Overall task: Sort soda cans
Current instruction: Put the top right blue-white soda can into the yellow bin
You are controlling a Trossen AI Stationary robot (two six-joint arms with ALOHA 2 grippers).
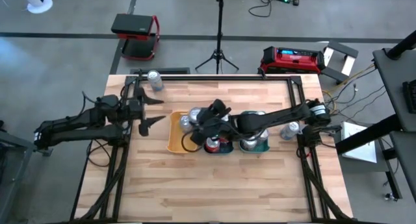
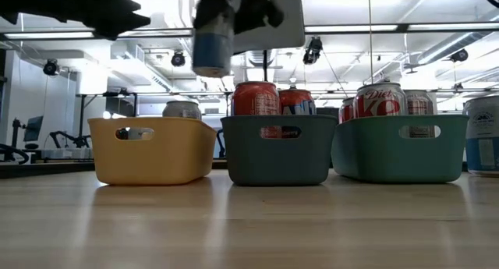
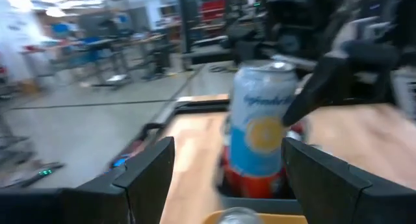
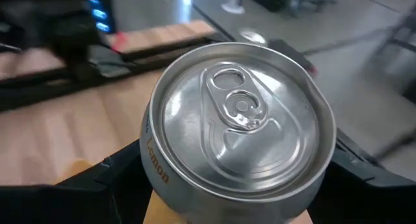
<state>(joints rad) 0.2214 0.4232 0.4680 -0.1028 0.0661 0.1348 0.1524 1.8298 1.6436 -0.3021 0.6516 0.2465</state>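
Right hand [image 2: 212,35] is clamped on a light-blue lemon can [image 2: 212,52], lifted clear of the counter [image 1: 214,185], approx. over the gap between yellow tray [image 2: 152,150] and the dark teal middle tray [image 2: 278,150]. Can is a smooth cylinder w/ shiny silver top and pull tab; its side shows a yellow lemon disc.

Left hand [image 1: 151,112] waits w/ fingers spread, holding nothing, over the counter's left side near the yellow tray.

Trays are rounded plastic bins w/ slot handles. Yellow one holds silver-grey cans [image 2: 182,109]; middle holds red cans [image 2: 256,98]; green tray [image 2: 401,148] holds Diet Coke cans [image 2: 380,99], probably silver-grey. One loose can [image 1: 155,80] stands at the counter's far left corner, another [image 1: 290,130] beside the green tray. Counter is pale wood planks.
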